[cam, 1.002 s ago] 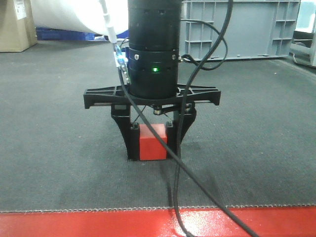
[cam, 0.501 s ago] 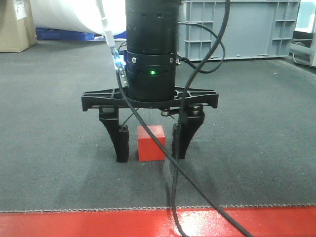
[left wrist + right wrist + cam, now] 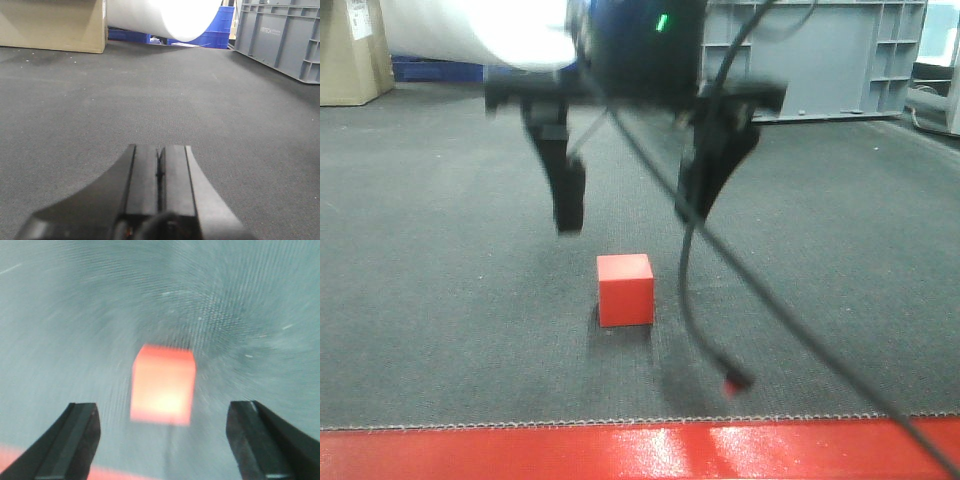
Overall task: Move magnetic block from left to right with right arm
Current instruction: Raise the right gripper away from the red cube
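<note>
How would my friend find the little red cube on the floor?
Look at the wide dark grey carpet with a shiny red strip along its near edge. Just beyond that strip sits the small bright-red cube, alone under the open black gripper. Nothing else there is boxy and red.

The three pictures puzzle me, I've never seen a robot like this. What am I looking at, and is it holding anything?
It is a two-armed robot filmed by three cameras at once. The front view shows the right pincer open, hanging blurred above a red block that sits alone on the grey mat. The right wrist camera looks down past the open fingers at that block. The left wrist camera shows the left pincer shut and empty, well above the mat. Nothing is held.
</note>
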Motion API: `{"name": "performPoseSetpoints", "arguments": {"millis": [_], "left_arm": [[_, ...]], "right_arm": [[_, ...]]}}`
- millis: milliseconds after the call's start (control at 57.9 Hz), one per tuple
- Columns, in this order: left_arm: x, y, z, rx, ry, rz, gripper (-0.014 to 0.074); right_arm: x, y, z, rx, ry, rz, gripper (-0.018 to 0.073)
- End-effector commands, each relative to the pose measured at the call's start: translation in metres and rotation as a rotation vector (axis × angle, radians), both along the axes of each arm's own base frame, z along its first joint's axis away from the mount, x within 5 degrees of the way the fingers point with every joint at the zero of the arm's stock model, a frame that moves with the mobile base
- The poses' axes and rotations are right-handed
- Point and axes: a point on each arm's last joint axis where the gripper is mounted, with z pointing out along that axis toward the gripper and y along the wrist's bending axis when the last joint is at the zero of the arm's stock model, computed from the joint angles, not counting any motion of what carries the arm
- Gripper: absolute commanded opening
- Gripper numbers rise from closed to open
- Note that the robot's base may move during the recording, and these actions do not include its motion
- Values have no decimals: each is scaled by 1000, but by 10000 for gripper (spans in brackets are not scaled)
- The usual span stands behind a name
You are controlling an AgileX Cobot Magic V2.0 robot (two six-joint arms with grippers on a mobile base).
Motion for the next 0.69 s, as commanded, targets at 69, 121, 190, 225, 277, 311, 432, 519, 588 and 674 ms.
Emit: {"name": "performPoseSetpoints", "arguments": {"millis": [69, 121, 190, 225, 277, 311, 432, 519, 588, 674], "left_arm": [[-1, 0, 5, -11, -80, -1, -126], [-1, 0, 5, -11, -80, -1, -126], [-1, 0, 5, -11, -80, -1, -126], [-1, 0, 5, -11, -80, -1, -126], [-1, 0, 5, -11, -80, -1, -126], [-1, 0, 5, -11, -80, -1, -126], [-1, 0, 5, -11, -80, -1, -126], [-1, 0, 5, -11, -80, -1, -126], [-1, 0, 5, -11, -80, -1, -126], [-1, 0, 5, -11, -80, -1, -126]], "right_arm": [[-21, -33, 49, 81, -157, 60, 600], [-25, -42, 48, 98, -187, 55, 561], [-28, -57, 49, 124, -227, 31, 477], [-30, -66, 48, 133, -243, 14, 417], [-33, -80, 46, 141, -265, -7, 319], [-36, -87, 45, 140, -273, -18, 246], [-47, -119, 40, 145, -326, -40, 50], [-55, -142, 36, 145, -367, -49, 57], [-63, -159, 32, 152, -405, -46, 57], [-73, -177, 26, 157, -463, -34, 57]]}}
